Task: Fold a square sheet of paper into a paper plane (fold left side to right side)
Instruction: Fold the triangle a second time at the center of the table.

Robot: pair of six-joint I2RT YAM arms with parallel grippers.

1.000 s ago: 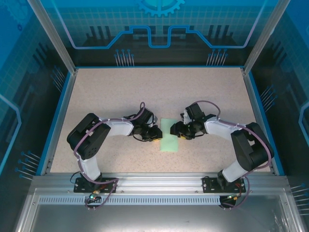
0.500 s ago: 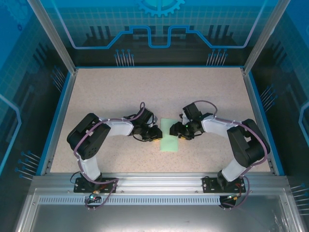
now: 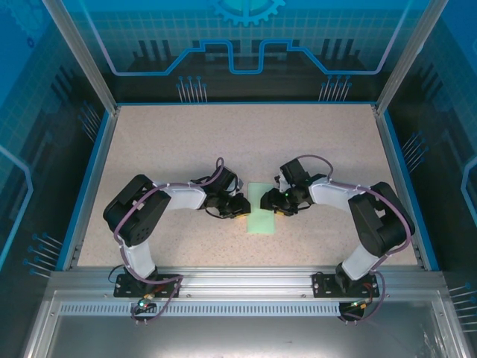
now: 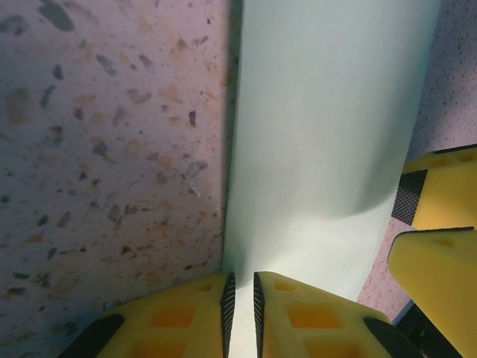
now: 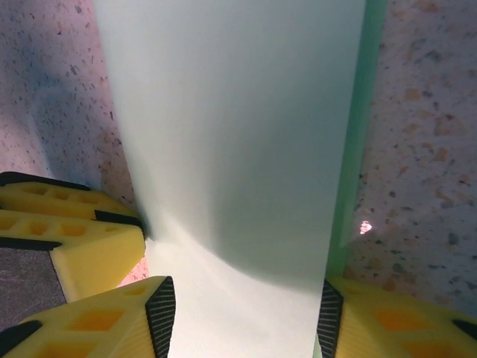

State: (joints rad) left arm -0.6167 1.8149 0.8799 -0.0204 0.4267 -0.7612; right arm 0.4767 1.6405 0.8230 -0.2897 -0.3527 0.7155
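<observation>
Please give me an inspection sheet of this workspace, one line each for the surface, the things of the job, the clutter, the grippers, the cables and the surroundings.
Surface: speckled beige table with a blue border.
Job's things: pale green sheet of paper, a narrow rectangle lying between the two grippers; no plane shape yet.
Clutter: nothing seen.
Grippers: left gripper slightly open at the paper's edge, its fingers almost together; right gripper open, its fingers wide apart with the paper between them.
Cables: purple-grey cables run along both arms and loop near each wrist; none lies on the paper.
Surroundings: blue printed walls; an aluminium rail at the near edge carries both arm bases.
</observation>
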